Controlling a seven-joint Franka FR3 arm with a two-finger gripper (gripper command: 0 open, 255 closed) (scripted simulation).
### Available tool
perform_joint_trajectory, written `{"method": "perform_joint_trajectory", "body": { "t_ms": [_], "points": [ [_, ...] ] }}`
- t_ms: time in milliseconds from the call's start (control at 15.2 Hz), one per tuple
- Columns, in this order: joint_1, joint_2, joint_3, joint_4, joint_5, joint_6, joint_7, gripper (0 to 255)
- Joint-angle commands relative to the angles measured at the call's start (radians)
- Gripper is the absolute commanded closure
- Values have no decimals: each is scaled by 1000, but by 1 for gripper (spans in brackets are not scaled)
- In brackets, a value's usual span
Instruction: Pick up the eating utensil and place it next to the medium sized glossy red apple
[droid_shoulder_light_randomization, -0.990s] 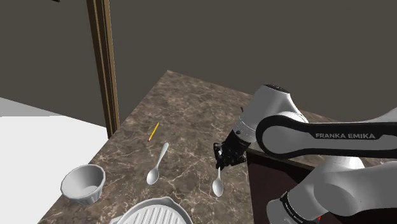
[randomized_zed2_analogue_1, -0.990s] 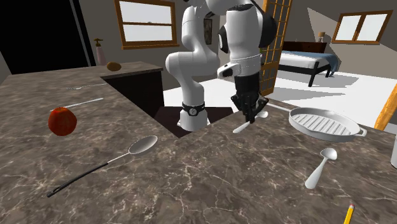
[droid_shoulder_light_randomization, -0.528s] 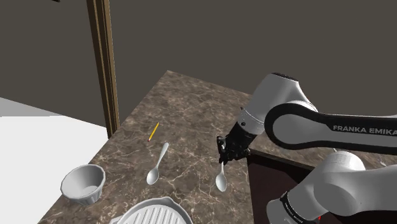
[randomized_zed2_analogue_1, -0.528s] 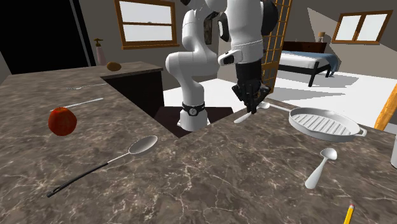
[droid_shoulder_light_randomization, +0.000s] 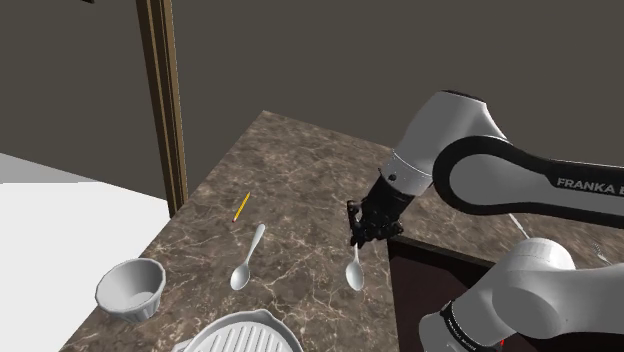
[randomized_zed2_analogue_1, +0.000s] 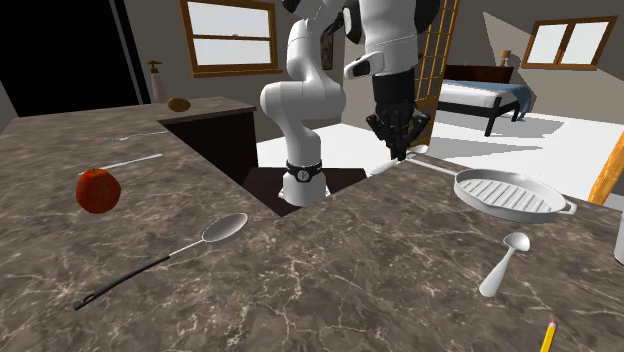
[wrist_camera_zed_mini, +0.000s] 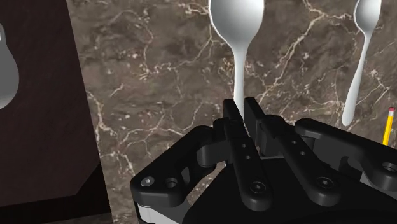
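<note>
Plainly, the gripper (wrist_camera_zed_mini: 240, 105) is clamped on the thin handle of a white spoon (wrist_camera_zed_mini: 236, 25), whose bowl points away from the fingers over the brown marbled counter (wrist_camera_zed_mini: 153, 83). In the shoulder view the gripper (droid_shoulder_light_randomization: 362, 228) hangs near the counter's edge by the stand, with the spoon (droid_shoulder_light_randomization: 354, 272) dangling below it, bowl down. We cannot tell whether the bowl touches the stone.

In the second exterior view we see the red apple (randomized_zed2_analogue_1: 97, 190) resting on the counter, well apart from the gripper (randomized_zed2_analogue_1: 400, 140) and its spoon (randomized_zed2_analogue_1: 385, 168).

As for vessels, a white ribbed bowl (droid_shoulder_light_randomization: 130, 288) sits near the counter's corner, and we see its grey inside and outer wall. A white grill pan (randomized_zed2_analogue_1: 505, 193) lies near the gripper, its ridged floor in plain sight.

A second white spoon (droid_shoulder_light_randomization: 247, 258) lies flat between the bowl and the gripper, a yellow pencil (droid_shoulder_light_randomization: 241, 206) just beyond it.
</note>
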Motion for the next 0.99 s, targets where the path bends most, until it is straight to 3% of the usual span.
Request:
{"method": "perform_joint_trajectory", "body": {
  "t_ms": [0, 462, 924],
  "points": [
    [-4, -9, -10, 21, -12, -29, 7, 255],
    [-14, -29, -42, 91, -46, -118, 27, 255],
    [-102, -42, -213, 53, -167, -153, -150, 255]
  ]
}}
